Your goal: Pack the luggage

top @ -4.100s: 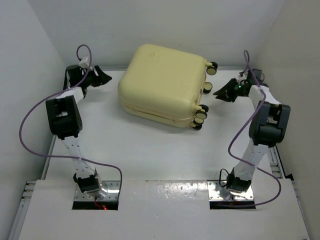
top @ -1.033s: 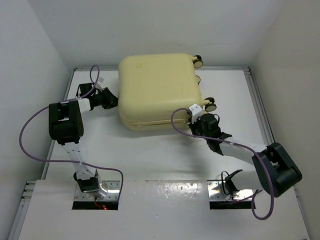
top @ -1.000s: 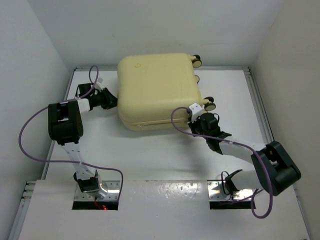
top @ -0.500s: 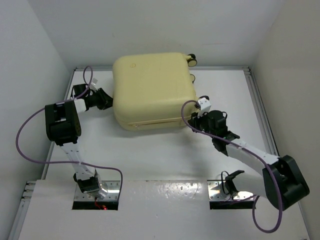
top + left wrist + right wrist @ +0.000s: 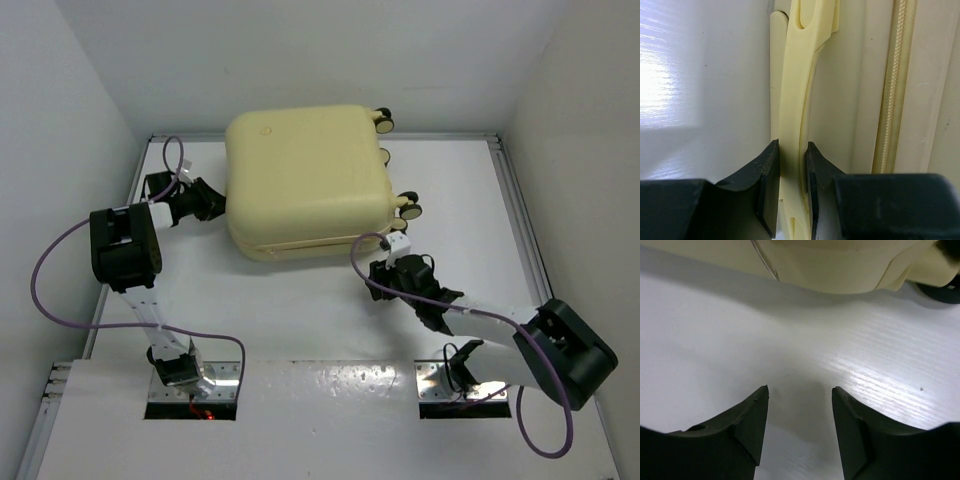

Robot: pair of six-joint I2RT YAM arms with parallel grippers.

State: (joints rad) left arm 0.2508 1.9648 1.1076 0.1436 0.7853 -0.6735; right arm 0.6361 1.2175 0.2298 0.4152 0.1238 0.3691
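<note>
**Item: luggage** (image 5: 305,180). Pale yellow hard-shell case, lying flat and closed at 12 o'clock on the tabletop (image 5: 300,320). Its wheels (image 5: 410,208) are at its 3 o'clock side.

**Left end effector** (image 5: 790,192). At the case's 9 o'clock side, clenched on the side handle (image 5: 799,95), with a finger pressing each face of the strap. The zipper (image 5: 892,85) runs just beside it.

**Right end effector** (image 5: 800,415). Near the case's 5 o'clock corner but apart from it, low over bare tabletop. Its jaws are spread and it carries nothing.

**Step in hand (judged):** positioning and steadying the closed case, so packing proper has not begun. No items to pack are in view.

**Next move (judged):** the left grip should hold the case steady while the right end effector goes to the seam. There it must find a zipper pull or the lid edge, only the latter of which is visible here.
</note>
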